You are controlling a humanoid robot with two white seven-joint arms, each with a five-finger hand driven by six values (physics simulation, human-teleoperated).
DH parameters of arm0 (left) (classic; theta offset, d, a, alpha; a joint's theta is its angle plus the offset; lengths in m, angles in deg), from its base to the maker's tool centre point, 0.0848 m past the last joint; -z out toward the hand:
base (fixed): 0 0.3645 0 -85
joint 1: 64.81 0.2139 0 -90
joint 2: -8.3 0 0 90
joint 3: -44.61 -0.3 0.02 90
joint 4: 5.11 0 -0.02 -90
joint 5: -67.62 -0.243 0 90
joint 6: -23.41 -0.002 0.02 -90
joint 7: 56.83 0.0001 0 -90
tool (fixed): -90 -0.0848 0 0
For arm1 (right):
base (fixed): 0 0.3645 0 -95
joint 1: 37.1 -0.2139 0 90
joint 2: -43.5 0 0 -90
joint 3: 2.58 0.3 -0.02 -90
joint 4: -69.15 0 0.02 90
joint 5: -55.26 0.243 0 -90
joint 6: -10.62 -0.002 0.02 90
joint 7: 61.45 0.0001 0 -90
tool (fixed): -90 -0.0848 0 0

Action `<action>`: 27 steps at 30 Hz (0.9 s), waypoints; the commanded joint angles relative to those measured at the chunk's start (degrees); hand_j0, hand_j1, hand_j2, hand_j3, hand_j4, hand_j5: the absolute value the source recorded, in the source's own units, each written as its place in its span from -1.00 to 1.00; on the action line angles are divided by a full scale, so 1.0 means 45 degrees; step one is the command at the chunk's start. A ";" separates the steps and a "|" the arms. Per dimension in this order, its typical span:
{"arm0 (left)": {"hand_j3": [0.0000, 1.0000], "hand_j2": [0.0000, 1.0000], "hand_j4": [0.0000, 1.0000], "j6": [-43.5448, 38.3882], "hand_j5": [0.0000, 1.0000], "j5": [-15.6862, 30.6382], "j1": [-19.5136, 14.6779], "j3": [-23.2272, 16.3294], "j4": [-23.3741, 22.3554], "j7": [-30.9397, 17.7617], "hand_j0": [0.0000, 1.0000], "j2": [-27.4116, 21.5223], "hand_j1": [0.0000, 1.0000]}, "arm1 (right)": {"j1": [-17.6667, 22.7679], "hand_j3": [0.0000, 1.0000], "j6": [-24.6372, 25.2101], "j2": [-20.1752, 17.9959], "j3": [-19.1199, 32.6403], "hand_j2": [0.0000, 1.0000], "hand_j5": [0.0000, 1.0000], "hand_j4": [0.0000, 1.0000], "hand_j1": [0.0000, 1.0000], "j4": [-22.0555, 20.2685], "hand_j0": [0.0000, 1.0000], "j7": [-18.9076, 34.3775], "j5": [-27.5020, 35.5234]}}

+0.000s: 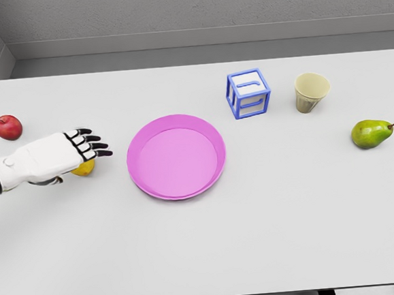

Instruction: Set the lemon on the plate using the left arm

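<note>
A yellow lemon (84,169) lies on the white table, left of a pink plate (176,156). My left hand (81,148) hovers just above the lemon and covers most of it, so only its lower edge shows. The fingers (91,143) are stretched out flat toward the plate, and the hand is open and holds nothing. Whether the palm touches the lemon cannot be told. The right arm is out of view.
A red apple (8,127) sits at the far left. Behind the plate stand a blue wire-frame cube (249,93) and a beige cup (311,92). A green pear (371,134) lies at the right.
</note>
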 commanded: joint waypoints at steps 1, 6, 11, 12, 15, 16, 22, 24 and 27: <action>1.00 1.00 1.00 -0.0016 1.00 -0.0002 0.0000 -0.0401 -0.0428 0.0010 1.00 0.0024 1.00 | 0.0000 1.00 0.0000 0.0001 0.0000 1.00 1.00 1.00 1.00 0.0002 1.00 0.0002 0.0003; 1.00 1.00 1.00 -0.0016 1.00 0.0018 -0.0527 -0.0343 -0.1678 0.0010 1.00 0.0004 1.00 | 0.0019 1.00 -0.0019 0.0001 0.0000 1.00 1.00 1.00 1.00 0.0002 1.00 0.0002 0.0003; 1.00 1.00 1.00 -0.0016 1.00 -0.0256 -0.1074 -0.0382 -0.1796 -0.0009 1.00 0.0805 1.00 | 0.0019 1.00 0.0000 0.0001 0.0000 1.00 1.00 1.00 1.00 0.0002 1.00 0.0002 0.0003; 1.00 1.00 1.00 -0.0016 1.00 -0.0392 -0.1094 -0.0382 -0.1815 -0.0009 1.00 0.0942 1.00 | 0.0000 1.00 0.0000 0.0001 0.0000 1.00 1.00 1.00 1.00 0.0002 1.00 0.0002 0.0003; 1.00 1.00 1.00 -0.0016 1.00 -0.0471 -0.1055 -0.0402 -0.1835 -0.0009 1.00 0.1020 1.00 | 0.0000 1.00 0.0000 0.0001 0.0000 1.00 1.00 1.00 1.00 0.0002 1.00 0.0002 0.0003; 1.00 1.00 1.00 -0.0016 1.00 -0.0471 -0.1055 -0.0402 -0.1835 -0.0009 1.00 0.1020 1.00 | 0.0000 1.00 0.0000 0.0001 0.0000 1.00 1.00 1.00 1.00 0.0002 1.00 0.0002 0.0003; 0.89 0.89 0.89 -0.0016 0.89 -0.0861 -0.1035 -0.0616 -0.1835 0.0010 0.89 0.0961 0.89 | 0.0020 1.00 0.0000 0.0001 0.0000 1.00 1.00 1.00 1.00 0.0002 1.00 0.0002 0.0003; 0.72 0.72 0.72 -0.0016 0.72 -0.0900 -0.1035 -0.0616 -0.1835 0.0010 0.72 0.0883 0.72 | 0.0000 1.00 0.0000 0.0001 0.0000 1.00 1.00 1.00 1.00 0.0002 1.00 0.0002 0.0003; 0.53 0.53 0.53 -0.0016 0.53 -0.0900 -0.1055 -0.0616 -0.1854 0.0010 0.53 0.0844 0.53 | 0.0000 1.00 0.0000 0.0001 0.0000 1.00 1.00 1.00 1.00 0.0002 1.00 0.0002 0.0003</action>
